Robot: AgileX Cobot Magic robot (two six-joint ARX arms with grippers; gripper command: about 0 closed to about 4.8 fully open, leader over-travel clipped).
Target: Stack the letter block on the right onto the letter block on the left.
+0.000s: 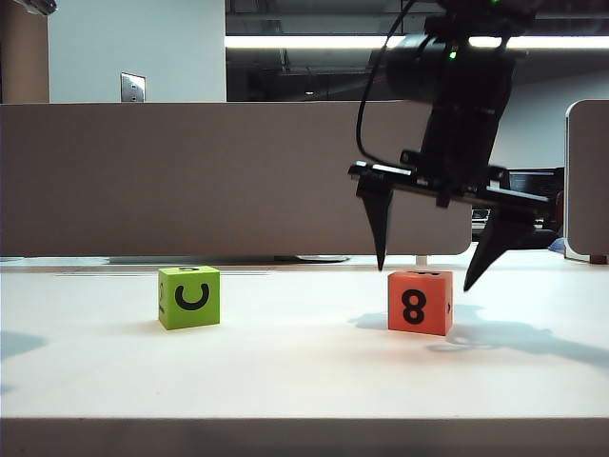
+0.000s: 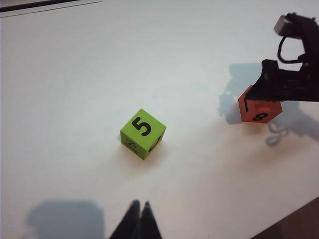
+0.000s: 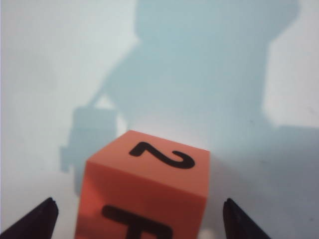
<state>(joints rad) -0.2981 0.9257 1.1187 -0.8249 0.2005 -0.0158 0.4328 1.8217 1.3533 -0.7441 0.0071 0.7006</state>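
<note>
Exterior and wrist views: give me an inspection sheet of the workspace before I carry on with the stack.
Surface: white table, bare apart from two blocks and shadows.
Job's things: orange block on the right, resting on the table, 8 on its front, 2 on another side; green block on the left, standing alone, 5 on top.
Clutter: nothing seen.
Grippers: right gripper open, fingers straddling the orange block, no contact visible; left gripper shut, back from the green block, holding nothing.
Cables: black cable looping down to the right arm, clear of the blocks.
Surroundings: grey partition behind the table, wall plate above it.
</note>
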